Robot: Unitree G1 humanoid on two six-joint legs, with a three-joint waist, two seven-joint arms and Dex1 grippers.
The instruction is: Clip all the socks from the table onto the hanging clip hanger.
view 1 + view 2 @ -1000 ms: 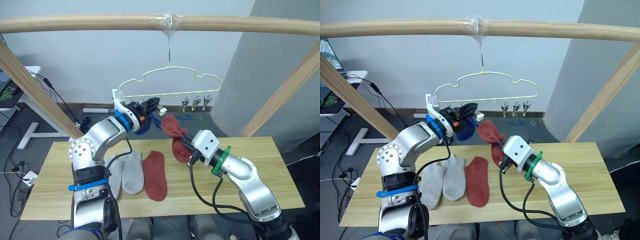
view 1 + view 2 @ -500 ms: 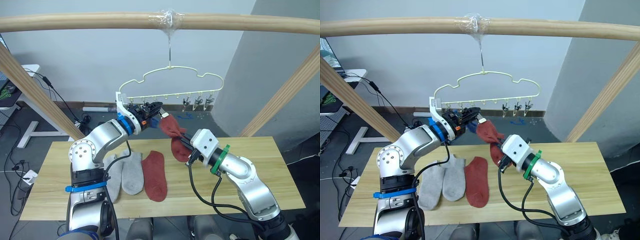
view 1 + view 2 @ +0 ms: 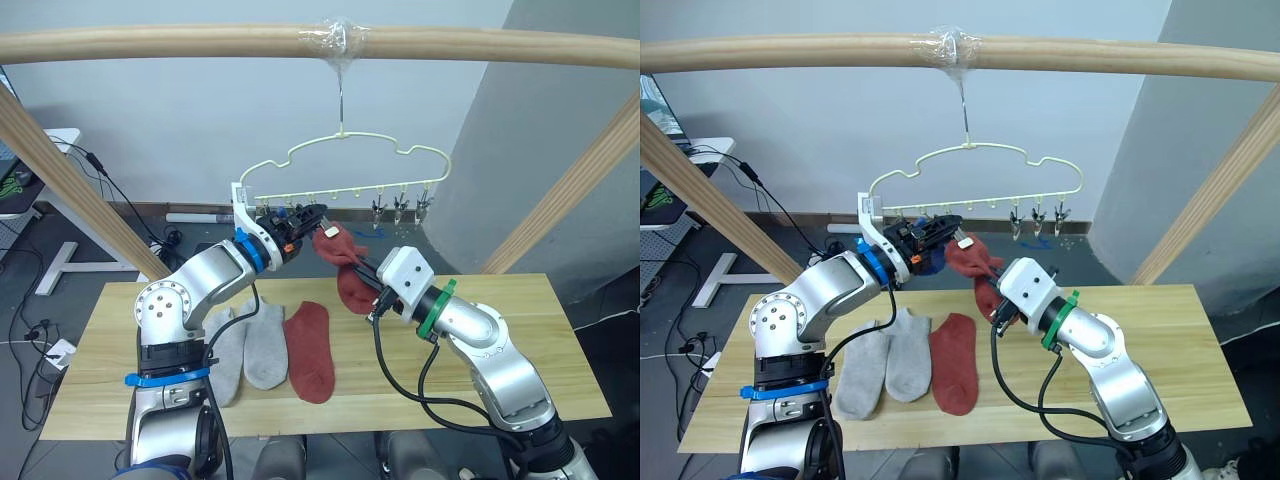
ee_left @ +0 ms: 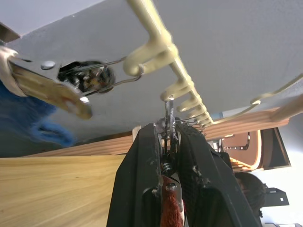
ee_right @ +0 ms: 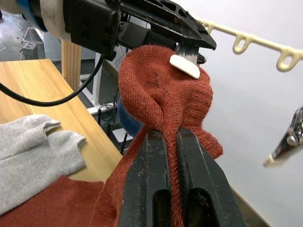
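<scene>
— Where's the red sock (image 3: 340, 262) just now?
— Up in the air below the hanger (image 3: 345, 170), bunched and twisted. The right gripper (image 5: 165, 142) has its two black fingers pinched together on a fold of the knit, and the top of the sock sits at a metal clip (image 5: 185, 57) with a pale tip pressing on it.
— And the left gripper (image 4: 166, 142)?
— Its fingers are squeezed on that clip, right under the hanger's row of loops.
— What else is there?
— On the table (image 3: 560, 330) lie two grey socks (image 3: 250, 345) side by side and a second red sock (image 3: 308, 350) just beside them. A bit of blue sock (image 3: 932, 260) hangs behind the left gripper. Three empty clips (image 3: 402, 207) dangle at the hanger's right end.
</scene>
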